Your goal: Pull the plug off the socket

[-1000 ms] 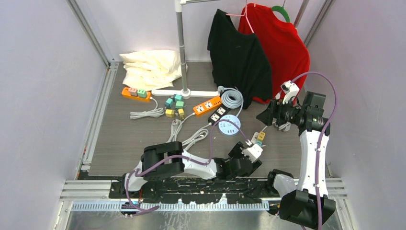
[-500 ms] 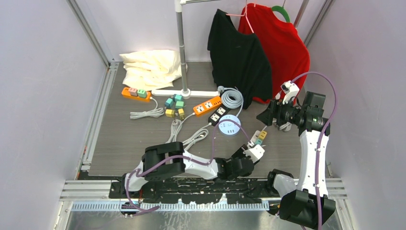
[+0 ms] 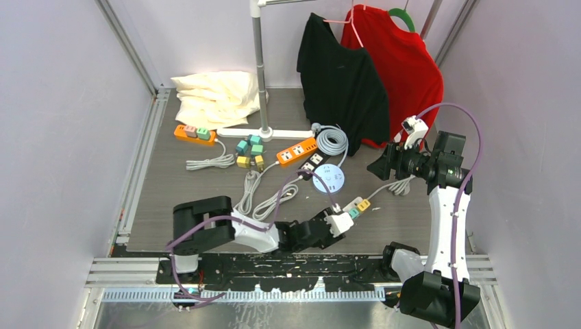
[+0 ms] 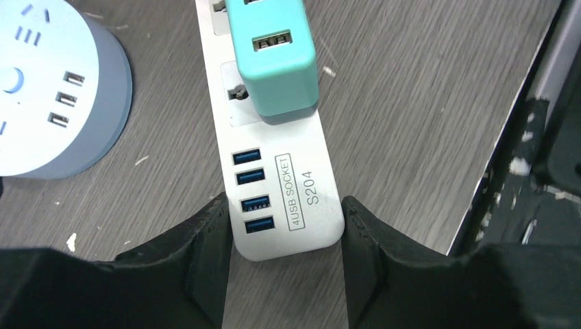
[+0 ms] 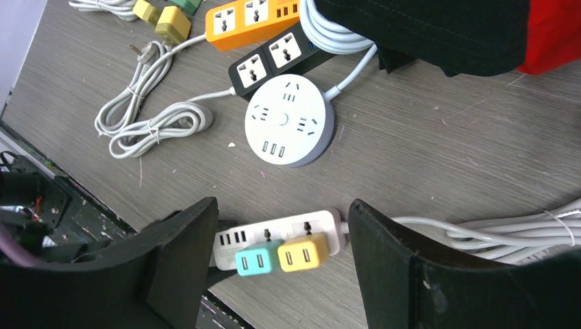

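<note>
**Top external:** the white power strip point(image 3: 351, 203) lies close to the tabletop's near edge, its long axis angling toward the right edge. A teal plug point(image 3: 352, 212) and a yellow plug point(image 3: 364, 204) sit in it.

**Left wrist:** the left end effector point(image 4: 281, 229) pinches the strip's USB end, with the teal plug just ahead of it.

**Right wrist:** the right end effector point(image 5: 281, 219) hangs spread above both plugs, well apart from them. It is only standing by.
</note>
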Robot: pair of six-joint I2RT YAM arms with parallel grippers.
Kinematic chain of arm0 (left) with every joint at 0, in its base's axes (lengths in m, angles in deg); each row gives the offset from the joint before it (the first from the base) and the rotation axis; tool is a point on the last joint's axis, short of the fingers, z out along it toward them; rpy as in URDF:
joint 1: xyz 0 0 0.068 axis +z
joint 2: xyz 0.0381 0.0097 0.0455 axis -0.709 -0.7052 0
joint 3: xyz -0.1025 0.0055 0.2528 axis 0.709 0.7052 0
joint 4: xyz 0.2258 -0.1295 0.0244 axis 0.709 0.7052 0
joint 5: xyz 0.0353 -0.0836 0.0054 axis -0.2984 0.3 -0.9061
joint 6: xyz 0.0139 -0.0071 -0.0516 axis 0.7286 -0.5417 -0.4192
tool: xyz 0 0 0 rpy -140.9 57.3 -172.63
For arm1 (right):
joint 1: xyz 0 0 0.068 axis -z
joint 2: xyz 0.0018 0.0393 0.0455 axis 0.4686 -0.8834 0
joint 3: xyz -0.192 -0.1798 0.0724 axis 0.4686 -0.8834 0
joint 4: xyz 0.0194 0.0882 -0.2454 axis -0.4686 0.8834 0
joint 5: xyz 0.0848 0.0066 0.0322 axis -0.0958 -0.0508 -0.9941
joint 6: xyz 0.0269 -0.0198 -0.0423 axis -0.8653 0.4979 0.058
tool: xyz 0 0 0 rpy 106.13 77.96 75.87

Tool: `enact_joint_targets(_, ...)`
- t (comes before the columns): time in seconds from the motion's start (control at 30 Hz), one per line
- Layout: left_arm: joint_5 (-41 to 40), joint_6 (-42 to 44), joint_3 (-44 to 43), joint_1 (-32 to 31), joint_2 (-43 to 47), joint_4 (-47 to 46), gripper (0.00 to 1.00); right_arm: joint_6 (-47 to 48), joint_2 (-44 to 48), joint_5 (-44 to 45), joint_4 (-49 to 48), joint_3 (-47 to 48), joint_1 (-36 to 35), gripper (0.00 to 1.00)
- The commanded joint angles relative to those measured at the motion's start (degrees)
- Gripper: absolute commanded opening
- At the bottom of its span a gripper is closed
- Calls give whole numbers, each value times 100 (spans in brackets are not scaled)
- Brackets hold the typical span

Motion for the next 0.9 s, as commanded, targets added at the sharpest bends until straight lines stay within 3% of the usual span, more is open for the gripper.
enact_joint_targets(0.0, 1515, 84, 505, 521, 626, -613, 9, 121, 62, -62, -128, 14, 9, 75)
enact_joint_targets(0.2, 2874, -97, 1106, 1254, 996, -1101, 18, 223, 1, -116, -52, 25, 8, 75)
enact_joint_targets(0.4, 3345, 599, 1015, 1570, 1342, -358, 19, 261, -45, -146, -22, 19, 11, 75)
enact_joint_targets(0.57, 4282, 786, 970, 1978, 1382, -232, 30, 328, -70, -189, 37, 31, 9, 76)
enact_joint_targets(0.7, 5036, 644, 961, 2279, 1189, -429, 44, 536, -80, -343, 183, 56, 10, 76)
enact_joint_targets(0.87, 5037, 823, 1031, 2308, 1269, -492, 69, 914, -98, -535, 388, 72, 8, 76)
